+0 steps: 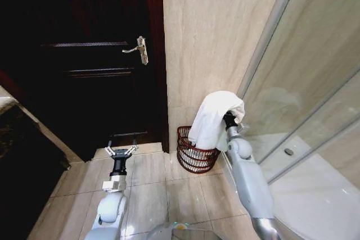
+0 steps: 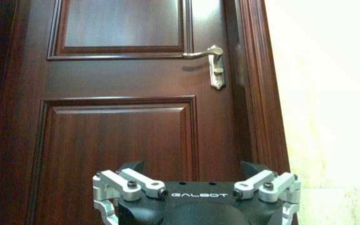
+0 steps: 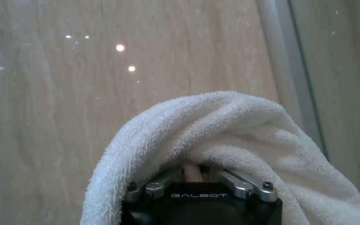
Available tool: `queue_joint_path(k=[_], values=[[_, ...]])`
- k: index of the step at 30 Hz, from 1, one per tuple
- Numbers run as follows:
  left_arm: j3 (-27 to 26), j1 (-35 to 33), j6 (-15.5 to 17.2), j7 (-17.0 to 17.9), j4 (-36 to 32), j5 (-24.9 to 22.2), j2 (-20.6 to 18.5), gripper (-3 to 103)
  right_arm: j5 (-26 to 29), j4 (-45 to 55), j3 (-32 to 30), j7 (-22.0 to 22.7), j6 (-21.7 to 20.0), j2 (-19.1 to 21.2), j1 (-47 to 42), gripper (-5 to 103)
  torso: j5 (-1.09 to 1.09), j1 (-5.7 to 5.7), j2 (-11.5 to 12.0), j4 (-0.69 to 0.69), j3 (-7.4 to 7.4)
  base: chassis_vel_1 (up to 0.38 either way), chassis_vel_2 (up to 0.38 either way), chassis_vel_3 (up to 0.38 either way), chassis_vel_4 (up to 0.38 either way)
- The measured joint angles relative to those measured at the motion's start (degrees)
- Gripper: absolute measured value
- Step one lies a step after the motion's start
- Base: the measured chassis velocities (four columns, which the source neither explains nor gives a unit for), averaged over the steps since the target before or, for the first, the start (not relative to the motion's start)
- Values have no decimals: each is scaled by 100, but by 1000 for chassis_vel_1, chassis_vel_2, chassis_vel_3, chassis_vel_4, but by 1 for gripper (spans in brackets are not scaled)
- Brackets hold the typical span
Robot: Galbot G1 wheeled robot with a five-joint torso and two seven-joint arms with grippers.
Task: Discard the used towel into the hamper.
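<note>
Towel disposal, carry stage. The right hand is clenched on the white towel, which drapes over it and hangs just above the hamper, its lower edge reaching the rim. The hamper stands on the floor against the wall, beside the door. Judged remaining: lowering and release. The left hand, fingers spread and empty, idles left of the hamper.

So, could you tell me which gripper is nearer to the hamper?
Right. The right gripper, holding the towel, is just above the hamper; the left gripper is off to its left, fingers open.
</note>
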State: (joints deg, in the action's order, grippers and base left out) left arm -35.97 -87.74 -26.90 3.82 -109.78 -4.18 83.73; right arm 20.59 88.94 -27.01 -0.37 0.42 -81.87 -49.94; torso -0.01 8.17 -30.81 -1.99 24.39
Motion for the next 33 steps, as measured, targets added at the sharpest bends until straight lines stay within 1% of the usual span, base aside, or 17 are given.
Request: queue_joint_path(k=[3,8,12,16,23,29,33], values=[[35,2,-10,0,12,8,-2,100,13,0,85,75,-36,-76,-24,6,0,0,0,0,0,0,0,0,0],[89,5,-37,2,30,12,-7,100,311,49,239,299,-210,-188,-29,6,0,0,-1,0,1,0,0,0,0],[132,16,-58,4,34,12,-11,100,401,-37,275,378,-226,-253,7,6,1,0,-2,0,1,0,0,0,0],[176,41,-57,3,26,29,-30,100,476,-20,301,464,-247,-232,98,6,1,1,-2,0,1,0,0,0,0],[258,51,-43,4,-34,42,-29,100,463,195,403,590,-349,-118,324,6,1,1,-2,1,1,0,0,0,0],[240,9,-52,3,-34,40,-46,100,369,199,484,650,-386,-157,529,6,0,1,-3,0,1,0,0,0,0],[151,-18,-76,1,-33,14,-54,100,252,-14,457,642,-368,-216,564,6,1,1,-3,-1,1,0,0,0,0]])
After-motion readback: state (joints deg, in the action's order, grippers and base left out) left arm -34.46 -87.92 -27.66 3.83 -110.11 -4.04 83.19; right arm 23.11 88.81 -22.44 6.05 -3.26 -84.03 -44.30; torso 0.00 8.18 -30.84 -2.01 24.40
